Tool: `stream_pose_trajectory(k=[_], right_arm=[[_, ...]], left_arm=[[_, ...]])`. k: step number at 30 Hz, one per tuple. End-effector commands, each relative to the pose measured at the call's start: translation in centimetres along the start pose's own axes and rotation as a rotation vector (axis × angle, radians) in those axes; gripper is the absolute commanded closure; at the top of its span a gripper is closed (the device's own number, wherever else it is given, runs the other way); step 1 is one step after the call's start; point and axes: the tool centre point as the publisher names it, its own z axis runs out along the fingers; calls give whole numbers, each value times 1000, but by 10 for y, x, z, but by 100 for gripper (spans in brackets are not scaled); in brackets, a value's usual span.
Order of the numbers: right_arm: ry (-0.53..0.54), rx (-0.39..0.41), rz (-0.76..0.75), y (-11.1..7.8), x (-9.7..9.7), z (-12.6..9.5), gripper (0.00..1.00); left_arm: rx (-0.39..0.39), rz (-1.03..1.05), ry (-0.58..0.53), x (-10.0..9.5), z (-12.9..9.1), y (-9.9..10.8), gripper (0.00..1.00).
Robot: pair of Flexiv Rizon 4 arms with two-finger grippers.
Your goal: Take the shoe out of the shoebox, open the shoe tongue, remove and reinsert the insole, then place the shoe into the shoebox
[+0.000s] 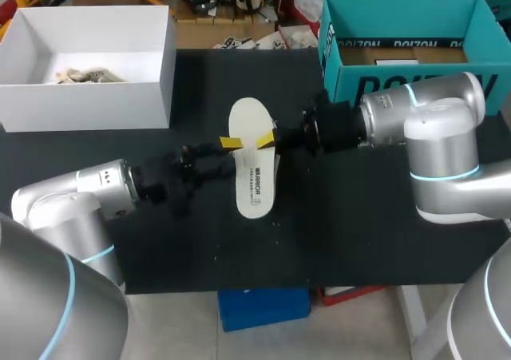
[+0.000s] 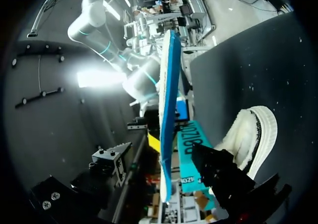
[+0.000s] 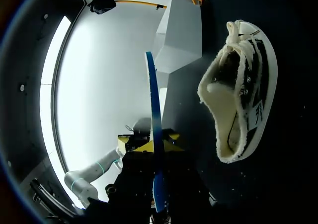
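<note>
Over the table, right gripper at 3 o'clock pinches the insole (both arms level); left gripper at 9 o'clock, hold unclear

Print present, not quoted: a short dark line of lettering on the white insole mid-frame, large dark letters on the teal shoebox front wall and inner flap upper right, small dark mark on the shoe side.
</note>
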Motion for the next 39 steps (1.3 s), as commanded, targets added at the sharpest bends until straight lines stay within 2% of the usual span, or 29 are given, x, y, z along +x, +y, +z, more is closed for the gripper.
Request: stream_pose_trajectory(k=[1,2,5,8,10,14,16,18,21,25,27,28,31,33,39], right_arm=[[-3,2,1,0,0,0,100],[-3,2,1,0,0,0,100],[-3,2,1,0,0,0,100],[-3,2,1,0,0,0,100],[-3,2,1,0,0,0,100],[-3,2,1,0,0,0,100],[-3,2,1,0,0,0,100],[-3,2,1,0,0,0,100],[-3,2,1,0,0,0,100],[-3,2,1,0,0,0,100],[-3,2,1,0,0,0,100],[-3,2,1,0,0,0,100],[-3,2,1,0,0,0,100],[-3,2,1,0,0,0,100],[-3,2,1,0,0,0,100]], left_arm=[[9,7,4,2,13,5,44],[11,8,4,2,14,6,51],[18,10,5,3,17,7,52],[24,13,8,3,20,7,65],[28,13,11,5,21,6,64],[29,9,28,9,21,7,77],[28,5,31,11,21,8,76],[28,5,34,12,21,8,86],[27,3,37,12,20,8,80],[28,1,40,14,21,9,80],[30,2,38,13,22,8,82],[31,3,38,13,23,9,87],[34,4,36,13,24,9,92],[35,6,33,12,25,10,100],[35,10,27,10,28,11,100]])
